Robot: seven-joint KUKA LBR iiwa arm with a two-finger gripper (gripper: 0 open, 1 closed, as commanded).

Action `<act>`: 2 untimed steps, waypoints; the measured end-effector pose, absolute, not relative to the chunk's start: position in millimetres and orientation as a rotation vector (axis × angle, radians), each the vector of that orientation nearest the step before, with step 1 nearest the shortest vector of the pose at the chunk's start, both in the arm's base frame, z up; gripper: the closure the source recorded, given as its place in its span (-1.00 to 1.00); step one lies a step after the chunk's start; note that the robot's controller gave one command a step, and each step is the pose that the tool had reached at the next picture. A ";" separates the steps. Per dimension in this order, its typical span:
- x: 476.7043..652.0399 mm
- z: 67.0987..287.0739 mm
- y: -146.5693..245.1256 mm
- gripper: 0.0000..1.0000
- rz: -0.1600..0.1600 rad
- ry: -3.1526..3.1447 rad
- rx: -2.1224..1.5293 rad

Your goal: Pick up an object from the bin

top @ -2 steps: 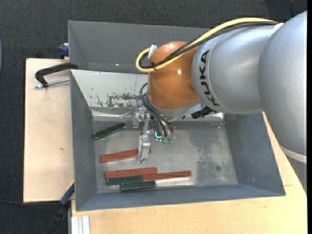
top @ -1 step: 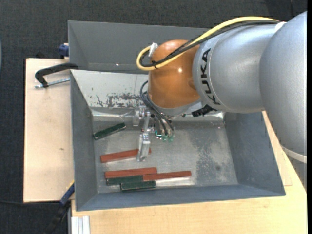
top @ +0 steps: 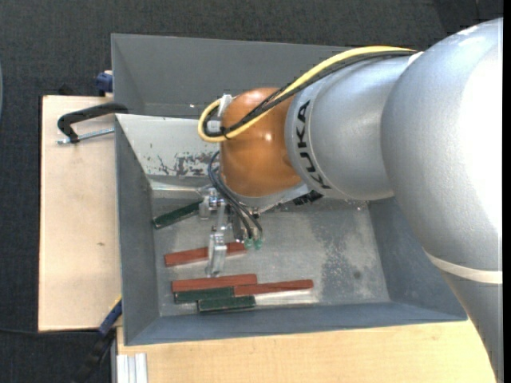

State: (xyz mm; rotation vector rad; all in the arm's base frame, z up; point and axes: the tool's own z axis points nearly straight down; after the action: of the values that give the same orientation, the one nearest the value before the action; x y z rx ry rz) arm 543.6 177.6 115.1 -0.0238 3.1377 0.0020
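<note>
Camera view: hand (top: pixel 216 255) seemingly touches red-brown bar (top: pixel 185 257) mid-bin.

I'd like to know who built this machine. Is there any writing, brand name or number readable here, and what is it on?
"KUKA": black letters on the silver arm, running sideways next to its orange cover.
Dark marks on the bin's back wall: specks or scratches, not readable as text.
Red-brown sticks and dark green sticks in the bin: no writing visible.
No numbers or signs elsewhere.
</note>
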 end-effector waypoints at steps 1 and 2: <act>542.7 87.4 207.2 -1.00 0.004 3.138 0.094; 497.6 73.8 185.7 1.00 0.003 3.137 -0.148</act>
State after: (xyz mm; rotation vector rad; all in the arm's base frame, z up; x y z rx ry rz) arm 497.6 185.7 73.8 -0.1482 3.1366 0.0032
